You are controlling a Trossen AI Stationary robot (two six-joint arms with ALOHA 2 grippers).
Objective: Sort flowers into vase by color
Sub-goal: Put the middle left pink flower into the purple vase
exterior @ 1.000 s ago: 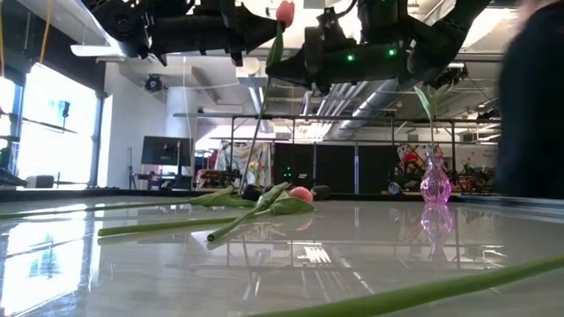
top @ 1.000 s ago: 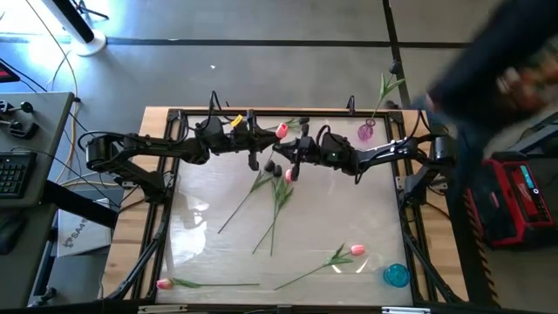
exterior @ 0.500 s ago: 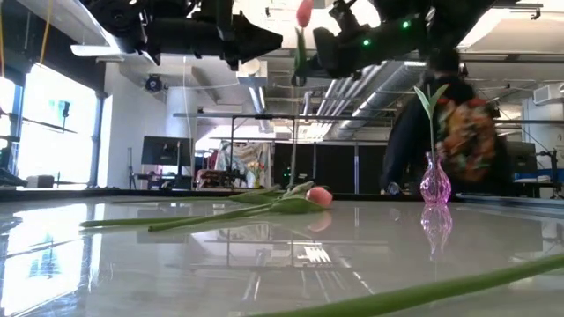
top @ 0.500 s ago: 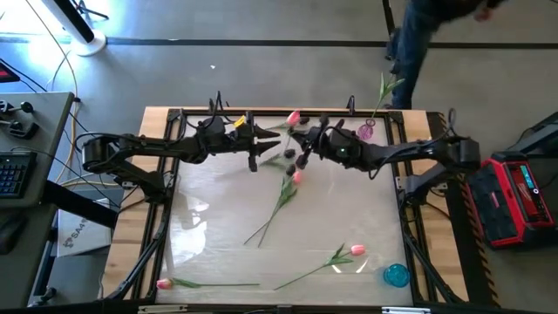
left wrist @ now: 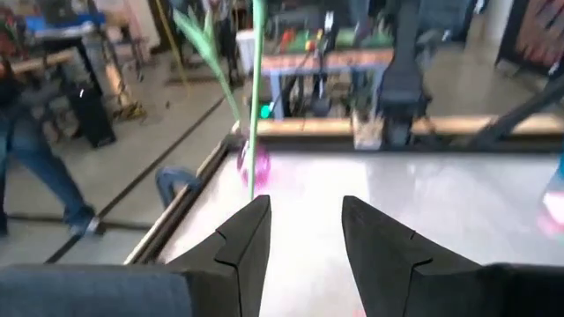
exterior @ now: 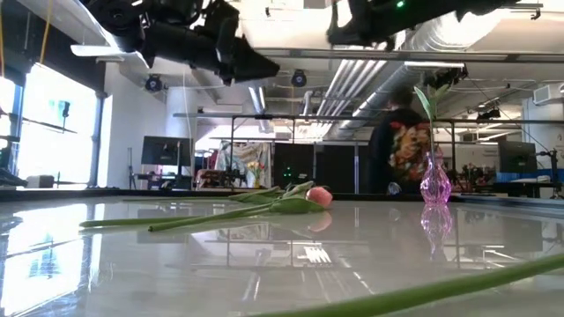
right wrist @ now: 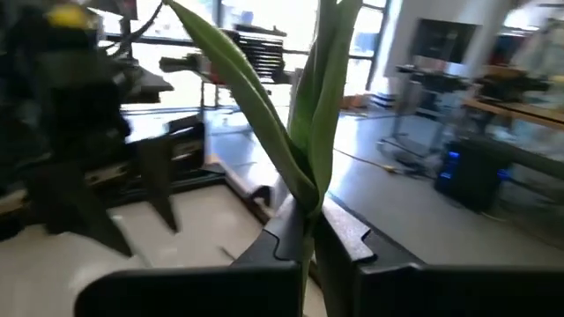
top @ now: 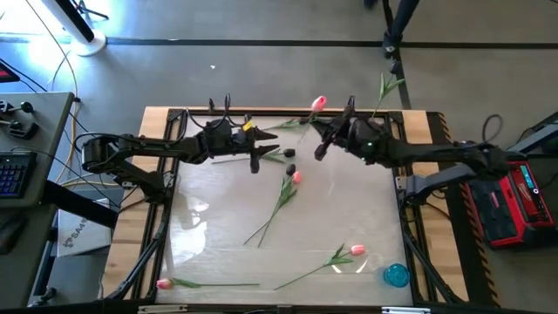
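One pink tulip (top: 317,104) is up in the right gripper (top: 319,138), fingers pinched on the stem w/ leaves sprouting just above the pinch in the right wrist view. In the high view gripper + flower sit at about 12 o'clock on the table (top: 209,235), near the far edge. Pink vase (exterior: 434,186) at roughly 1 o'clock already carries one green stem. Left gripper (top: 255,155) hovers at about 11 o'clock, fingers apart, nothing held.

Rest of the flowers lie flat: one pink-headed stem (top: 277,202) at centre, one (top: 327,262) at about 5, one (top: 200,283) along the near edge at 7. Blue vase (top: 396,276) at the 5 o'clock corner. Dark small heads (top: 289,154) lie just beside the left gripper; can't tell if they have stems.

Handling, my read: very light, thin springy stems, prob. plastic, so slippery and apt to swivel in the fingers. Best grip low-to-mid stem, below the leaves, never the head. Vase looks narrow-necked and tippy; the stem tip needs lining up before lowering.
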